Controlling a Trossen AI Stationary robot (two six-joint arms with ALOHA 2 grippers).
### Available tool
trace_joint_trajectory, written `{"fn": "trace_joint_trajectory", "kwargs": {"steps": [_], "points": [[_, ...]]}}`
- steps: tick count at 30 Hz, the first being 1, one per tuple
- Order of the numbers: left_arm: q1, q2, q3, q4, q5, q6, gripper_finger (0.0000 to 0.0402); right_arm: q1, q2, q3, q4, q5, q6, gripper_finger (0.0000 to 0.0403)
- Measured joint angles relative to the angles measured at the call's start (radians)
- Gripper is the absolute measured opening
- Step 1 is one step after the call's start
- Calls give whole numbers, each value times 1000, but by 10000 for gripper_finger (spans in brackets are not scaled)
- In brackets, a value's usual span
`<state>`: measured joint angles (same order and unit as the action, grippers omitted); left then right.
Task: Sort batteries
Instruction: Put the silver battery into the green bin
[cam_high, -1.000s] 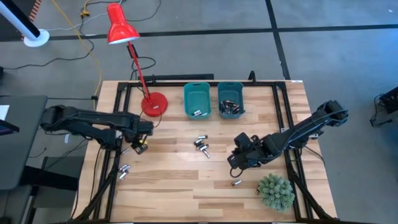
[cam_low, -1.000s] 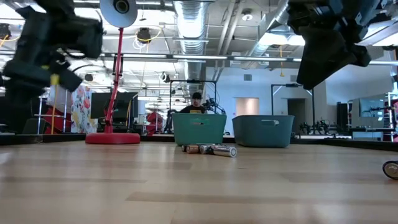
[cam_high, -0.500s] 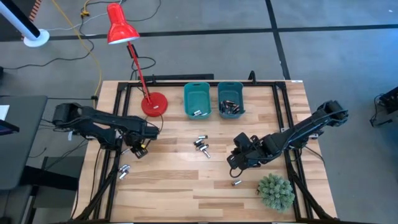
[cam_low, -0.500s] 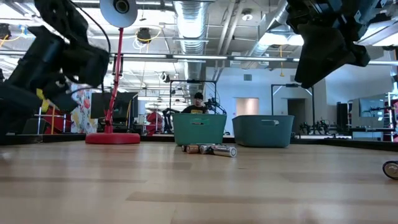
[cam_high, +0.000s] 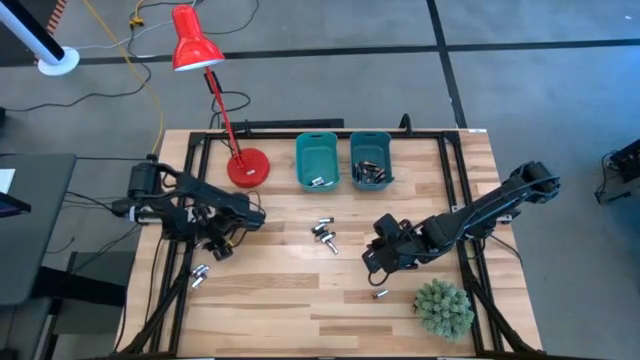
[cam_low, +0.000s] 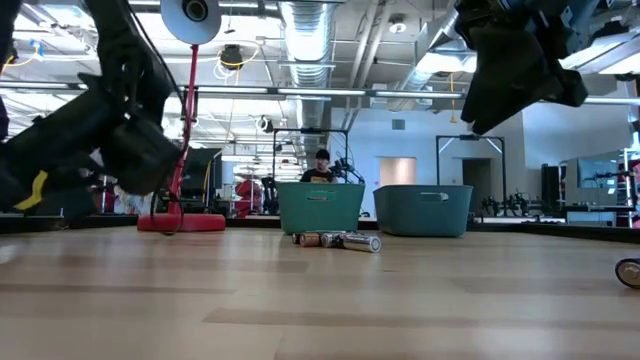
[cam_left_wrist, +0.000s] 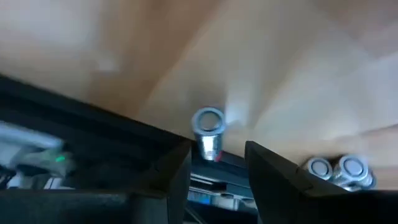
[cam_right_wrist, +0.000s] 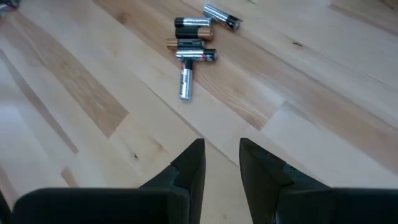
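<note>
Both grippers hang empty over the wooden table (cam_high: 300, 300) while loose batteries lie around the two teal bins.

Your left gripper (cam_left_wrist: 217, 163) has its fingers apart, with one silver battery (cam_left_wrist: 208, 132) lying end-on just ahead of the gap between them and three batteries (cam_left_wrist: 339, 170) off to one side; from above, that gripper (cam_high: 222, 243) sits below the red lamp (cam_high: 205, 70), well to the left of the bins. Your right gripper (cam_right_wrist: 221, 163) also has its fingers slightly apart and clamped on nothing, pointing at a cluster of six batteries (cam_right_wrist: 191, 46) below the bins. One more battery (cam_high: 380, 293) lies beside the green plant (cam_high: 443, 307). The left teal bin (cam_high: 316, 160) holds one or two cells; the right teal bin (cam_high: 370, 160) holds a dark heap you cannot count.
</note>
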<state>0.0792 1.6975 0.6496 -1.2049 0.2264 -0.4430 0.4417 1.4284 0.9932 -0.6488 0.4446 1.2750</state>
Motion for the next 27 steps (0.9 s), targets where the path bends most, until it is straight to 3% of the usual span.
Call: {"fn": "trace_joint_trajectory", "kwargs": {"steps": [8, 15, 22, 27], "points": [[1, 37, -49, 116, 45, 46, 136, 2, 0, 0, 8, 1, 7, 116], [-1, 40, -20, 118, 43, 63, 39, 0, 0, 0, 7, 2, 7, 116], [-1, 38, 64, 119, 17, 77, 39, -6, 0, 0, 7, 2, 0, 116], [5, 17, 200, 166, -16, 115, 39, -6, 0, 0, 5, 2, -1, 116]]}}
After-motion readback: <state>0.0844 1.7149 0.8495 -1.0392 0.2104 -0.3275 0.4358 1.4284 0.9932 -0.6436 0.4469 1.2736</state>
